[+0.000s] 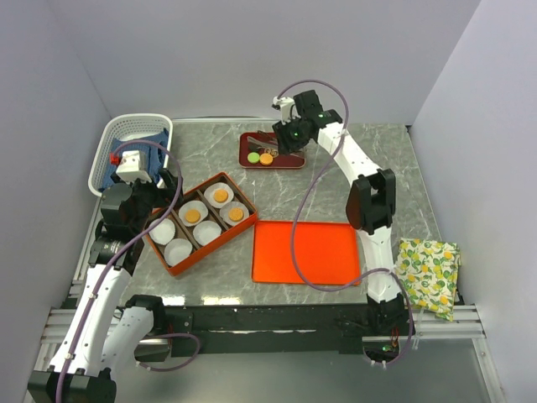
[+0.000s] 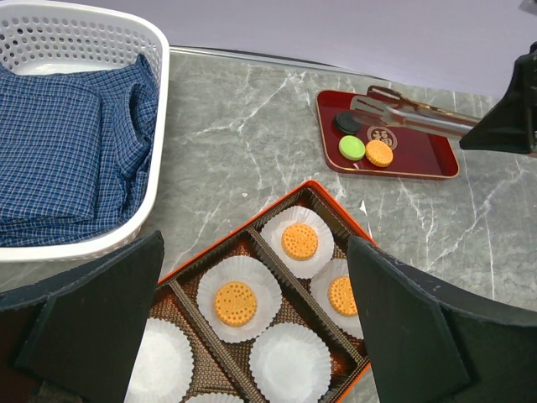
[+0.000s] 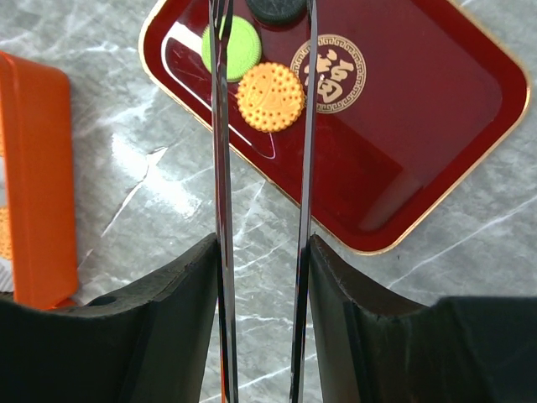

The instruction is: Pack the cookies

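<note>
- Notably, the black cookie (image 3: 275,7) is cut off by the top edge of the right wrist view. From above it is hard to make out under the arm.
- The tips of the tongs (image 3: 221,168) run out of that same view, so I cannot tell whether they touch a cookie.
- In the left wrist view, the near corners of the box (image 2: 252,220) are hidden behind the left gripper (image 2: 254,248), and the nearest paper cup is cut off by the frame.
- The left gripper stands wide and holds nothing, by the left side of the box.
- The right gripper (image 3: 264,248) is clamped on the two metal blades of the tongs, above the red tray (image 3: 419,109) at the far middle of the desk (image 1: 210,143).
- The red tray holds three cookies: the black one, a green cookie (image 3: 232,48) and an orange cookie (image 3: 270,96) just beside it.
- The box, left of centre, holds six white paper cups (image 2: 289,365). Three of them carry one orange cookie each (image 2: 299,241): the two at its far-right end and one in the middle. The other three are bare.
- The white basket (image 2: 159,75) at the far left holds a folded blue checked cloth (image 2: 59,151).
- A flat orange lid (image 1: 306,252) lies right of the box, and a lemon-print cloth (image 1: 428,273) lies at the near right.
</note>
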Robot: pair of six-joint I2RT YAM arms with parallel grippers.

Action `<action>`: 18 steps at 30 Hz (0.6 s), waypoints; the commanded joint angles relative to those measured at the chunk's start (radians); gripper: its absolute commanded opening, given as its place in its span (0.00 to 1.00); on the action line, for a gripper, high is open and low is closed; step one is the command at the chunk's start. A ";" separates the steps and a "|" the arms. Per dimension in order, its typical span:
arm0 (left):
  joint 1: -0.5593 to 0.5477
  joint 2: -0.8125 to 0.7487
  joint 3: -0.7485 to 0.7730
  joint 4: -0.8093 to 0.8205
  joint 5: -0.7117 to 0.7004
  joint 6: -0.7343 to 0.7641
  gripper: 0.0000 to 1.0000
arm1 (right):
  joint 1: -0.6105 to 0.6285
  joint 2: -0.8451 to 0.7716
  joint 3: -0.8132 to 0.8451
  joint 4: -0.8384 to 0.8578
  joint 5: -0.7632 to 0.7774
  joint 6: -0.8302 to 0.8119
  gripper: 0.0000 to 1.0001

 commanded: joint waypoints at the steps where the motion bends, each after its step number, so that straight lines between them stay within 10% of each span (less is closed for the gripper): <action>1: 0.002 0.002 -0.004 0.035 -0.008 0.022 0.96 | 0.004 0.017 0.063 0.026 0.006 0.014 0.51; 18: 0.002 0.014 -0.004 0.033 -0.006 0.025 0.97 | 0.008 0.088 0.114 0.049 0.026 0.020 0.52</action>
